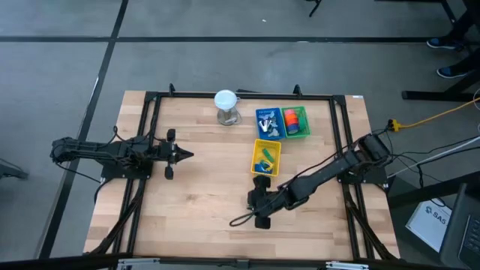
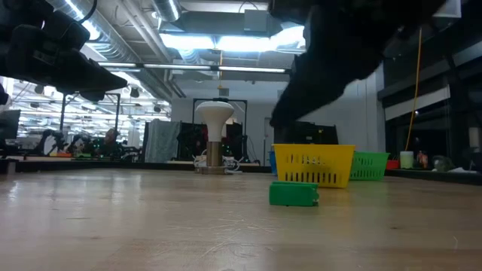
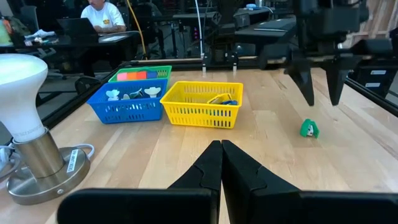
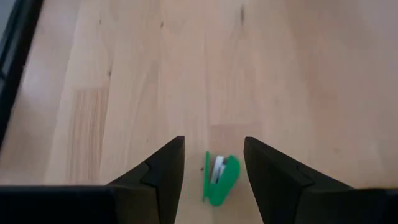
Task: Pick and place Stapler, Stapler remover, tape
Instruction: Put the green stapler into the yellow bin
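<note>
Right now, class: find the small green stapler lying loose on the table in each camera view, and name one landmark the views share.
High view: not visible; the right claw covers that spot.
Low view: green stapler, centre, before the yellow basket.
Left wrist view: stapler beneath the right claw.
Right wrist view: stapler between the open claw's fingers.
Shared landmark: the wooden table top.

No legible text on the table.

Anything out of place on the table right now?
One green stapler lies loose on the bare wood, outside the yellow basket holding others. The open right gripper hangs over it, not touching.
</note>
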Controlling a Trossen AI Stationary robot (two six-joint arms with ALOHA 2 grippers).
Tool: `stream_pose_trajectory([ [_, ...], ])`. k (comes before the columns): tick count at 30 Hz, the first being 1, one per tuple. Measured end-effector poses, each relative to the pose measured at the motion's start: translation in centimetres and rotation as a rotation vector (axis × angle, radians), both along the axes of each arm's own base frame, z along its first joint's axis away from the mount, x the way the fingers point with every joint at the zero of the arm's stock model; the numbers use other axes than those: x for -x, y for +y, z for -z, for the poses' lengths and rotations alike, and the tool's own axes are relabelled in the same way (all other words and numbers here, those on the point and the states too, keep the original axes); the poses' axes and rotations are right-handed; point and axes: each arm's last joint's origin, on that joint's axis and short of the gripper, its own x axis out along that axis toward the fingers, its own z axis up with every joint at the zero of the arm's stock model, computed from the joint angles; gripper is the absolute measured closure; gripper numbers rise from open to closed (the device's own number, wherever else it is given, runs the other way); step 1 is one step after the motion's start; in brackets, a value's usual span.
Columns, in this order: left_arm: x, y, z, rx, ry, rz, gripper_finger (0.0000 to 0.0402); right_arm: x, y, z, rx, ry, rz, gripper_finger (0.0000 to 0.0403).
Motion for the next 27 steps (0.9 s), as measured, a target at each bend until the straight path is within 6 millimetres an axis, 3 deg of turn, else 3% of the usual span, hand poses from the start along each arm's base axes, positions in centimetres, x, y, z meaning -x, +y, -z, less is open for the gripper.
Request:
stream_pose_trajectory([
  [12, 0.0, 0.0, 0.0, 0.000, -0.002, 0.000, 0.0400, 0.0, 0.6, 1.6, -0.008, 0.032, 0.017, 0.0229],
  [27, 0.0, 0.0, 0.0, 0.000, -0.002, 0.000, 0.0400, 0.6, -0.3, 3.6, -0.025, 0.112, 0.079, 0.0141],
])
